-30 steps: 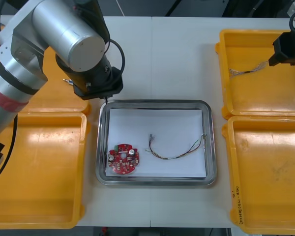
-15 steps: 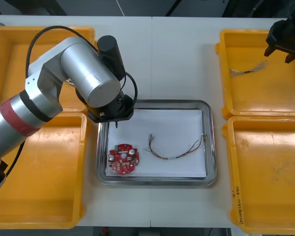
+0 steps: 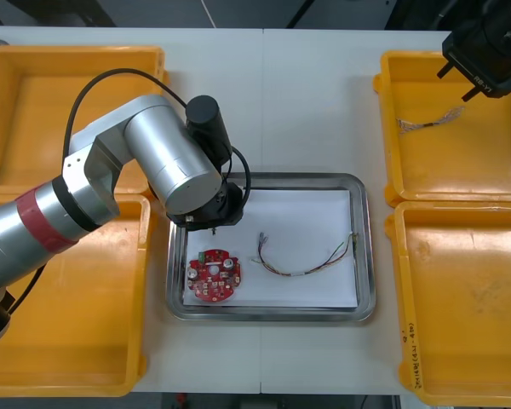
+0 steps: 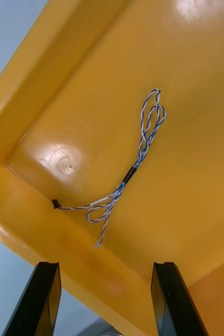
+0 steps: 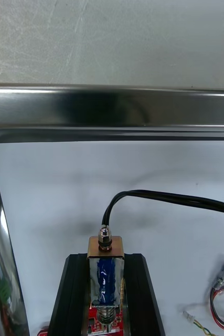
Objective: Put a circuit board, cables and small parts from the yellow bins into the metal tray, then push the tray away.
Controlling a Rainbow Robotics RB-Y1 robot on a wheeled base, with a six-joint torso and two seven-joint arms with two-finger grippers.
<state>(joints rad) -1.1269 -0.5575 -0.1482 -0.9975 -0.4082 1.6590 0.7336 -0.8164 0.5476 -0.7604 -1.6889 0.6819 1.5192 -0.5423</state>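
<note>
My left gripper [image 3: 211, 223] hangs over the far-left part of the metal tray [image 3: 272, 177], just beyond the round red circuit board [image 3: 213, 275]. In the left wrist view its fingers [image 5: 72, 294] are shut on the metal plug of a black cable [image 5: 169, 198], which arcs off over the tray's white inside [image 5: 112, 173]. A red and yellow cable [image 3: 307, 260] lies in the tray's middle. My right gripper [image 3: 485, 60] is over the far right yellow bin [image 3: 443, 162], open [image 4: 106, 299] above a twisted blue and white cable [image 4: 138, 163].
The near right bin [image 3: 468, 298] and both left bins [image 3: 68, 298] look bare. Open table lies beyond the tray, between the far bins. My left arm crosses the near edge of the far left bin [image 3: 34, 102].
My left arm moved from the tray's far-left corner to above the tray's left part, carrying the black cable. My right gripper shifted toward the far edge of its bin.
</note>
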